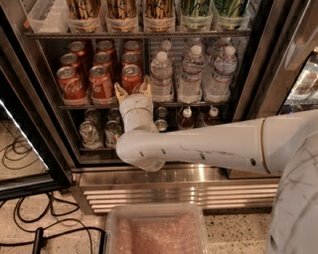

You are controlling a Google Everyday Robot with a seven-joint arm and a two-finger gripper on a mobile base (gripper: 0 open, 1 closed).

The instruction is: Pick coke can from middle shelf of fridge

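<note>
The fridge (271, 64) stands open with a dark interior and a ribbed steel grille at its base. On the middle shelf (94, 105) stand several red coke cans and clear water bottles (191, 74). My gripper (132, 89) is at the shelf's front edge, open, its two tan fingertips on either side of the lower part of the front right coke can (130, 78). The white arm reaches in from the right. Two more front cans (66, 84) stand to its left.
The top shelf holds trays of tall cans and bottles (159, 11). The bottom shelf holds silver-green cans (90, 134) and small bottles (186, 119). A clear plastic bin (154, 230) sits on the floor in front. Black cables (25, 230) lie at the left.
</note>
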